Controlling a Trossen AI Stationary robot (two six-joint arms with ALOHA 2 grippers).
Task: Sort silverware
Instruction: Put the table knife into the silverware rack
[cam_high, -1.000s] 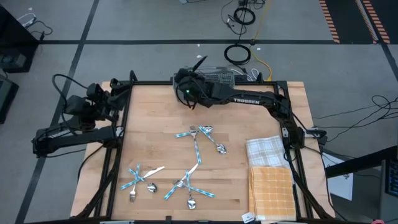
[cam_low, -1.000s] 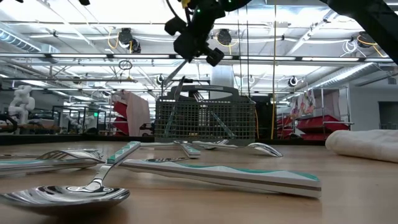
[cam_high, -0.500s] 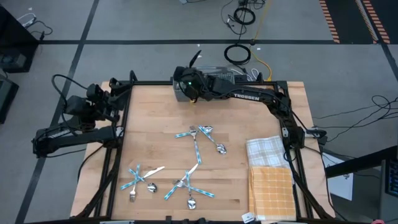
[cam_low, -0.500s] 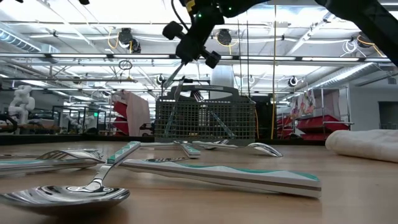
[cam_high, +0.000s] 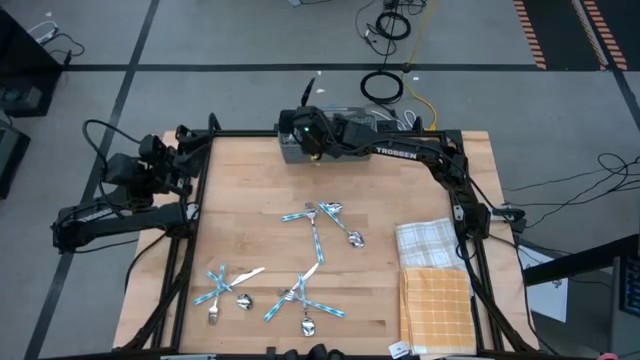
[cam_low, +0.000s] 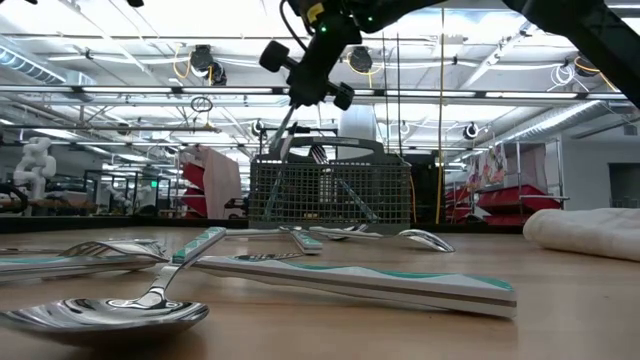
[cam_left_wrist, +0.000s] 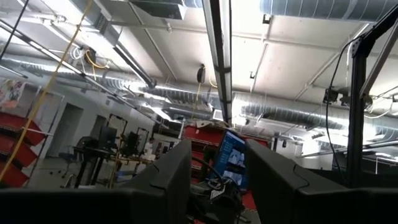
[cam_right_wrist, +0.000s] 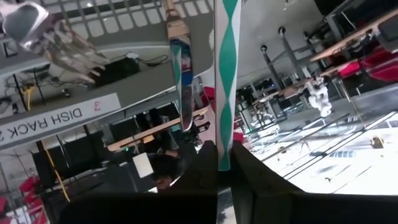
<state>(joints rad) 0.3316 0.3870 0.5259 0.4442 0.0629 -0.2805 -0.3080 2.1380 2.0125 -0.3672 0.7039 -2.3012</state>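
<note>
the right arm stretches across the far edge of the table, elbow bent at the right side, forearm running leftward to a wrist held high at the far centre. the right gripper (cam_high: 304, 128) (cam_low: 306, 78) hangs up there with its fingers (cam_right_wrist: 208, 163) pressed tight on a teal-handled piece of silverware (cam_right_wrist: 224, 74), the handle running out between them. the left arm sits folded off the table's left edge, parked high, its left gripper (cam_high: 178, 150) tipped upward with fingers (cam_left_wrist: 171, 177) spread apart and nothing between them.

Silverware (cam_high: 315, 240) mid-table, caddy (cam_high: 345, 125) at far edge
</note>
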